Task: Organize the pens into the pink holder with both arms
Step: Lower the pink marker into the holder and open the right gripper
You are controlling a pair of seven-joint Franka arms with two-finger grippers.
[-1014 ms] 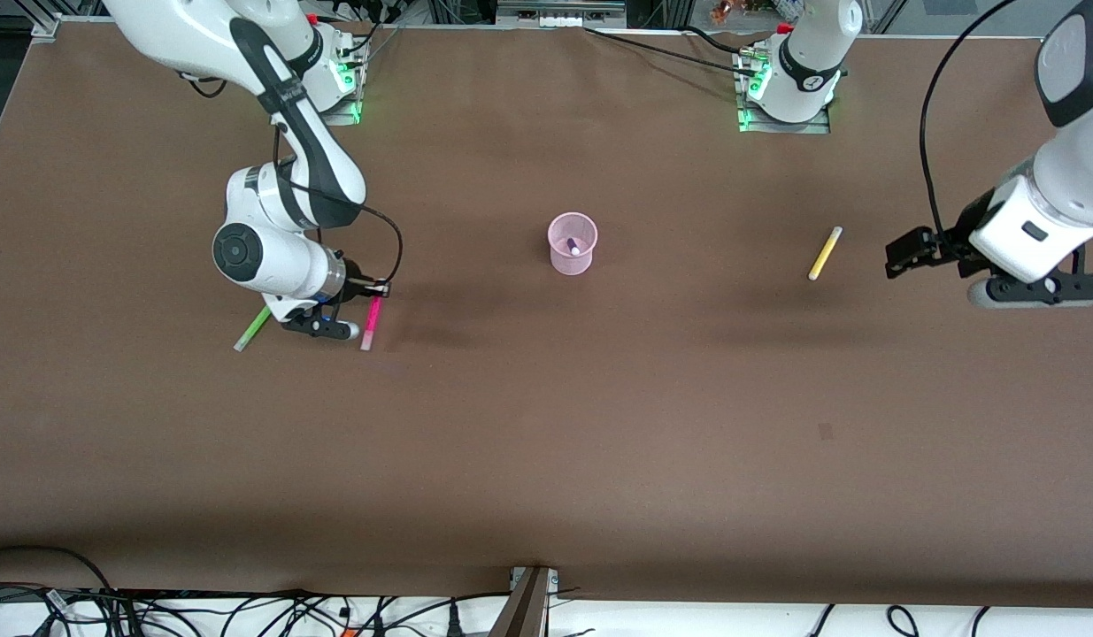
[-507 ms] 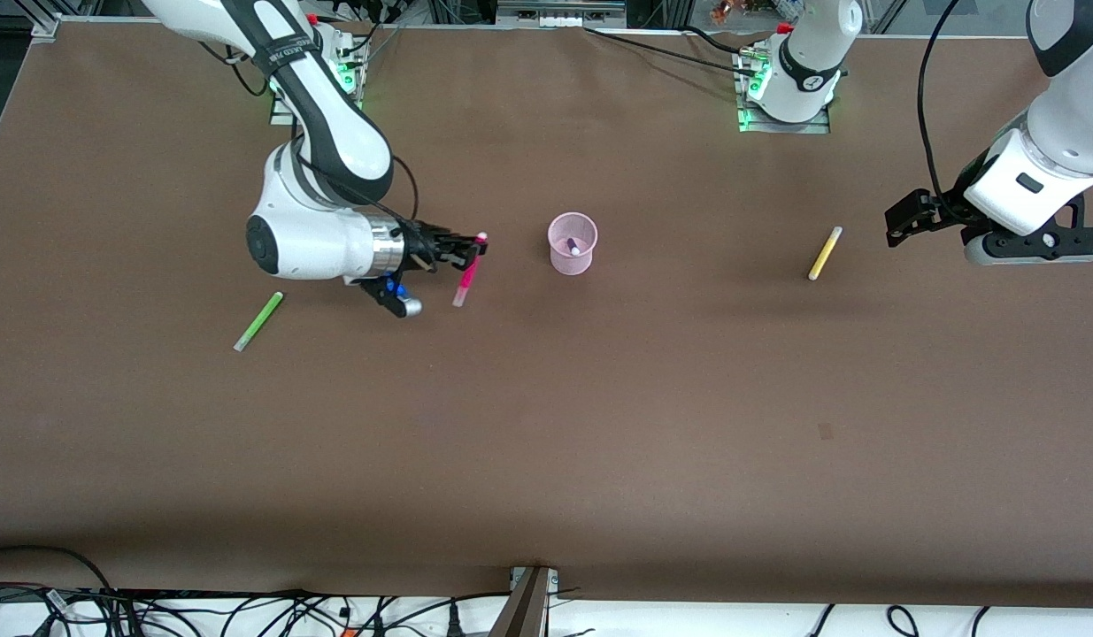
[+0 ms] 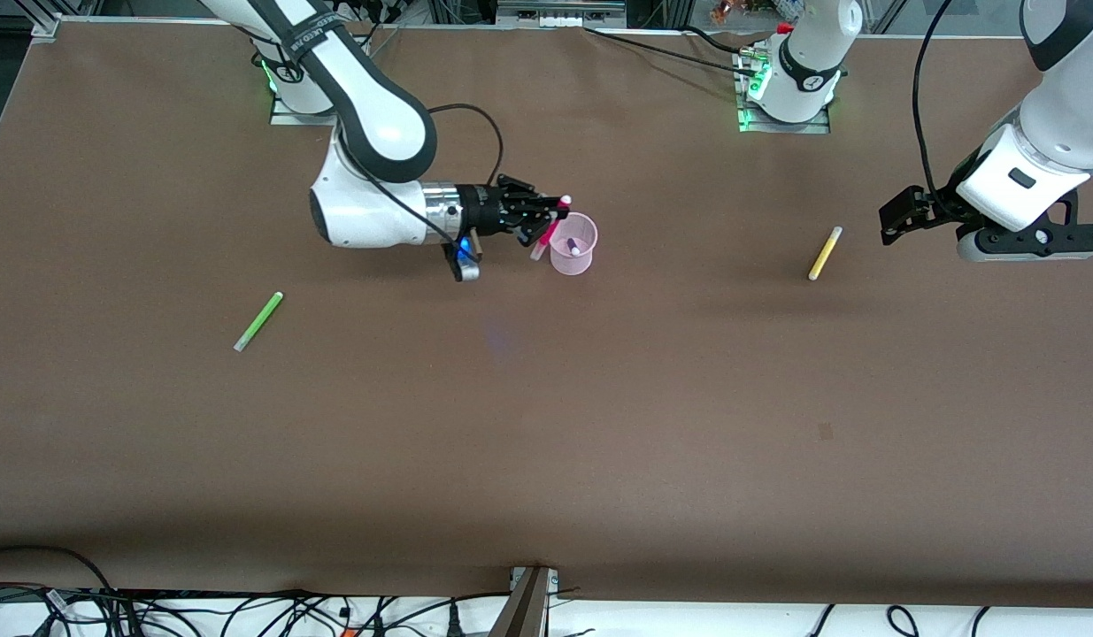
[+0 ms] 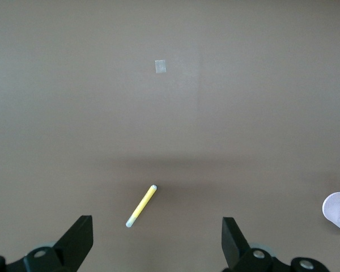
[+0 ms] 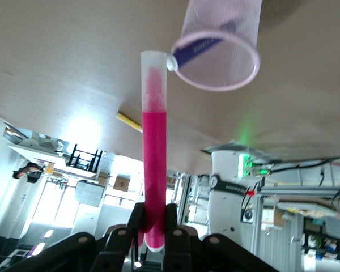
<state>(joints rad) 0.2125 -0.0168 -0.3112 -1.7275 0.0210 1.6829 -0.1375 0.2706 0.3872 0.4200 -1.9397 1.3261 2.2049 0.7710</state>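
The pink holder (image 3: 573,244) stands mid-table with the dark purple pen (image 3: 572,247) inside it. My right gripper (image 3: 546,218) is shut on the magenta pen (image 3: 550,232) and holds it tilted just beside the holder's rim, on the right arm's side. In the right wrist view the magenta pen (image 5: 154,141) points at the holder (image 5: 220,42), where the purple pen (image 5: 201,45) shows. The yellow pen (image 3: 825,253) lies toward the left arm's end. My left gripper (image 3: 891,221) is open and hangs in the air beside it; the left wrist view shows the yellow pen (image 4: 141,205). The lime green pen (image 3: 258,321) lies toward the right arm's end.
The brown table (image 3: 546,425) carries a small pale mark (image 3: 826,431) nearer the front camera. Cables lie along the front edge (image 3: 245,610). The arm bases (image 3: 789,97) stand at the back edge.
My right gripper lifted the magenta pen off the table and carried it from near the green pen to the holder's rim. My left gripper rose slightly beside the yellow pen.
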